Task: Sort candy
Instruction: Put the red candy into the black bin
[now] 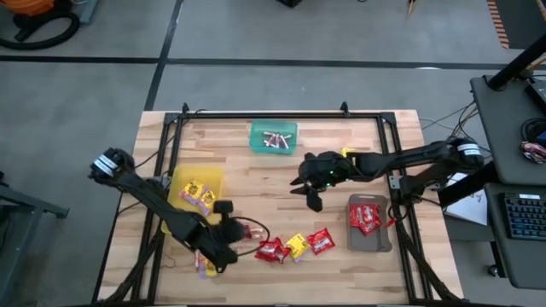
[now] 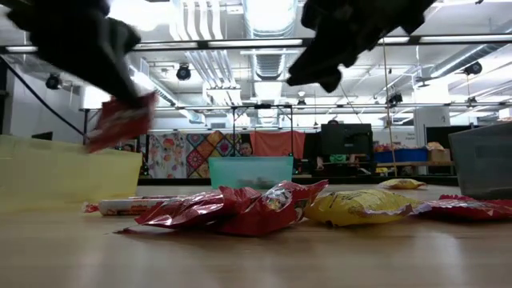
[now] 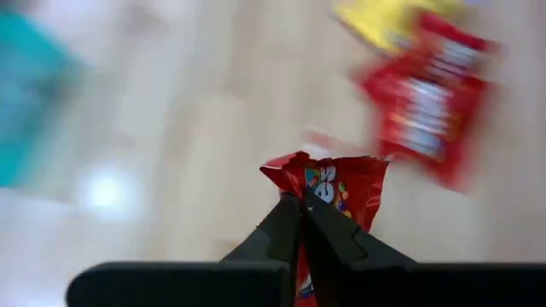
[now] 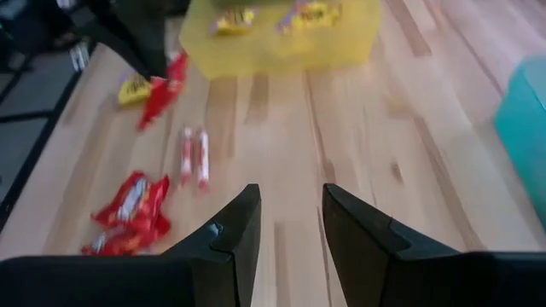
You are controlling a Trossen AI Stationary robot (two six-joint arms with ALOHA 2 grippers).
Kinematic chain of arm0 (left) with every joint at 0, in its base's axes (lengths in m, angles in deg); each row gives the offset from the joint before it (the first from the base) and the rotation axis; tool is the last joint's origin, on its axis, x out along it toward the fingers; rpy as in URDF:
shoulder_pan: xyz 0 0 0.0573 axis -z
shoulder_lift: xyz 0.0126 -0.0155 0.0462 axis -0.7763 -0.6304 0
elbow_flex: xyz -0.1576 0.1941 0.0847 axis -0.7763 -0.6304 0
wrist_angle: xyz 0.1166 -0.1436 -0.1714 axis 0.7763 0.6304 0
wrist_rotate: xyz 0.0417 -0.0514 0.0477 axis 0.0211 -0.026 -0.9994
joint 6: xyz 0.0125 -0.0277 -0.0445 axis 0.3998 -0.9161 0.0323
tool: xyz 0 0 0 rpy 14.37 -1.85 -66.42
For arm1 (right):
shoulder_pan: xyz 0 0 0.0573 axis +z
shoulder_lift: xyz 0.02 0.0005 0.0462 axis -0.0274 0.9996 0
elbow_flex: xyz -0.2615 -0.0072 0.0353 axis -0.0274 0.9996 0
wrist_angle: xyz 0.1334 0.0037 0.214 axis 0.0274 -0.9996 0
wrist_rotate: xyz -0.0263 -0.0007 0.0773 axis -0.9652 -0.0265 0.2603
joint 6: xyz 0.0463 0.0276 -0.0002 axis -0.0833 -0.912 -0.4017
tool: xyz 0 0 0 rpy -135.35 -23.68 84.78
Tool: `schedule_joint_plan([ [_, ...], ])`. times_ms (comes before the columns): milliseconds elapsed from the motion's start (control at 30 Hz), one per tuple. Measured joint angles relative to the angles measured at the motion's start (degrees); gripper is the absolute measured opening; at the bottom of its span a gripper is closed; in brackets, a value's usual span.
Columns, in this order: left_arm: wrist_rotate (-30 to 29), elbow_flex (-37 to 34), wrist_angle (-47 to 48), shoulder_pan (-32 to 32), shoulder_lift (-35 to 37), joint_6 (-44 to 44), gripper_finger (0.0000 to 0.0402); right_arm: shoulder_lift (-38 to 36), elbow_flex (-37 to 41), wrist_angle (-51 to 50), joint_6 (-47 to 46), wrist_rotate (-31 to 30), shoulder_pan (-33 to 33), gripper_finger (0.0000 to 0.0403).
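Near the table's front-left corner, the left gripper (image 3: 303, 213) pinches a crinkly red candy packet (image 3: 328, 192) between closed fingers, lifted off the wood beside the yellow tray (image 1: 183, 183); a yellow packet lies half hidden beneath the arm. Toward the middle, glossy red and yellow packets (image 1: 294, 247) lie bunched. The green tray (image 1: 273, 137) holds small twisted rolls. The right gripper (image 4: 290, 226) hovers parted and empty by the grey tray (image 1: 368, 237).

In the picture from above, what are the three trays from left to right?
Yellow tray → green tray → grey tray.
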Motion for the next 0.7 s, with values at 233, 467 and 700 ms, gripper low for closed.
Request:
schedule_joint_plan([
  [233, -19.06, 0.02, 2.35, -1.17, 0.46, 6.28, 0.0, 9.77, -1.29, 16.94, 1.69, 0.05, 1.23, 0.0118],
  [467, -20.21, 0.02, 2.88, -2.91, -0.86, 10.21, 0.0, 17.73, -6.2, 22.25, 1.66, 0.18, 2.16, 0.0126],
  [700, -22.28, 0.11, 2.92, -3.58, -0.86, 11.22, 0.0, 24.3, -11.56, 21.67, 2.37, 0.2, 3.26, 0.0167],
])
